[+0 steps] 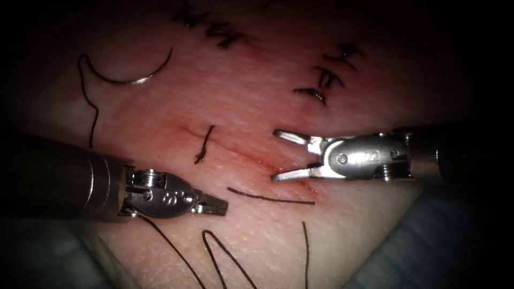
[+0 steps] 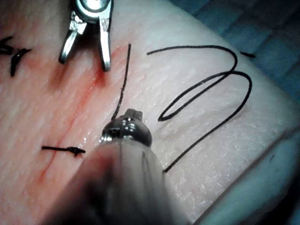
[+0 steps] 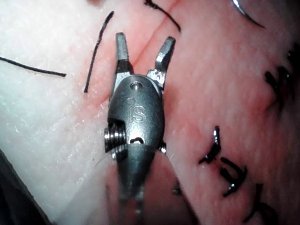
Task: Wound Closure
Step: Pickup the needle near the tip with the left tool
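The curved needle point(image 1: 134, 77) lies free on the tissue point(image 1: 160, 107), far to the left of the cut point(image 1: 241, 152), not in the tissue; its thread point(image 1: 92, 115) trails down from its left end. My left tool point(image 1: 217, 206) sits left of and below the cut, jaws shut with nothing seen in them; its tip point(image 2: 130, 115) lies near a loose thread piece point(image 2: 123, 79). My right tool point(image 1: 274, 154) hovers over the cut's right end, jaws wide open and holding nothing, as also seen for the right tool point(image 3: 143, 49). A tied stitch point(image 1: 203, 144) crosses the cut.
A short cut piece of thread point(image 1: 270, 198) lies below the cut. Thread loops point(image 1: 219, 257) run over the near tissue, with the same loops point(image 2: 211, 79) beside the tissue's edge. Older dark stitches point(image 1: 326, 77) sit at the far right and top. Red fluid stains the cut.
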Action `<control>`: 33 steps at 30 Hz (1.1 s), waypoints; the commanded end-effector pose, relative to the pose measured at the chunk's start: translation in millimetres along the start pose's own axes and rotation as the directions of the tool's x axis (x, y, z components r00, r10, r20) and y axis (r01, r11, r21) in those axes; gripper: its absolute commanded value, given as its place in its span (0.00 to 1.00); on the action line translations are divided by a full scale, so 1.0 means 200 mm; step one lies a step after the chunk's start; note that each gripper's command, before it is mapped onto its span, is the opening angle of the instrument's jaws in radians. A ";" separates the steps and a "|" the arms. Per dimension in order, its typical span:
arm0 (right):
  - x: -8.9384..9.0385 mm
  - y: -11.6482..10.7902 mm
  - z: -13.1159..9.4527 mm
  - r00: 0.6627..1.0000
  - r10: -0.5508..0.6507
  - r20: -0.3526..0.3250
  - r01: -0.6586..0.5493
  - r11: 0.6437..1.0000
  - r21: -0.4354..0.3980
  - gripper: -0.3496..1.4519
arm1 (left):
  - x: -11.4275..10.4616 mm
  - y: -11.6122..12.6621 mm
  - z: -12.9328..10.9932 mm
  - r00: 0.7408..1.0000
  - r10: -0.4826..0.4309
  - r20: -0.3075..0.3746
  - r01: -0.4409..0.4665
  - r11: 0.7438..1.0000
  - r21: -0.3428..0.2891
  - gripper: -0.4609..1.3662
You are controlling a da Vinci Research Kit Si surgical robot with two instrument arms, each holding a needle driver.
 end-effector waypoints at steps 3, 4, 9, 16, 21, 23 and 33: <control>0.001 0.000 0.000 1.000 -0.003 -0.002 0.003 1.000 -0.002 0.70 | 0.001 0.000 -0.001 1.000 -0.001 -0.003 0.001 1.000 -0.006 0.06; 0.001 0.000 0.000 1.000 -0.003 -0.002 0.003 1.000 -0.002 0.70 | 0.001 0.000 -0.001 1.000 -0.002 -0.003 0.002 1.000 -0.006 0.06; 0.001 0.001 0.000 1.000 -0.003 -0.004 0.003 1.000 -0.004 0.70 | 0.005 0.000 -0.005 1.000 -0.013 -0.008 0.012 1.000 -0.004 0.06; 0.001 0.001 0.000 1.000 -0.003 -0.004 0.003 1.000 -0.004 0.70 | 0.012 -0.003 -0.015 0.999 -0.037 -0.033 0.037 0.999 -0.002 0.54; 0.001 0.001 0.000 1.000 -0.003 -0.005 0.003 1.000 -0.004 0.70 | 0.011 -0.007 -0.023 0.997 -0.057 -0.045 0.057 0.998 0.007 0.72; 0.001 0.001 0.000 1.000 -0.003 -0.004 0.003 1.000 -0.004 0.70 | 0.011 -0.008 -0.026 0.997 -0.068 -0.037 0.070 0.997 0.038 0.77; 0.001 0.000 0.000 1.000 -0.003 -0.005 0.003 1.000 -0.003 0.70 | 0.009 -0.017 -0.038 0.991 -0.129 -0.040 0.133 0.985 0.107 0.83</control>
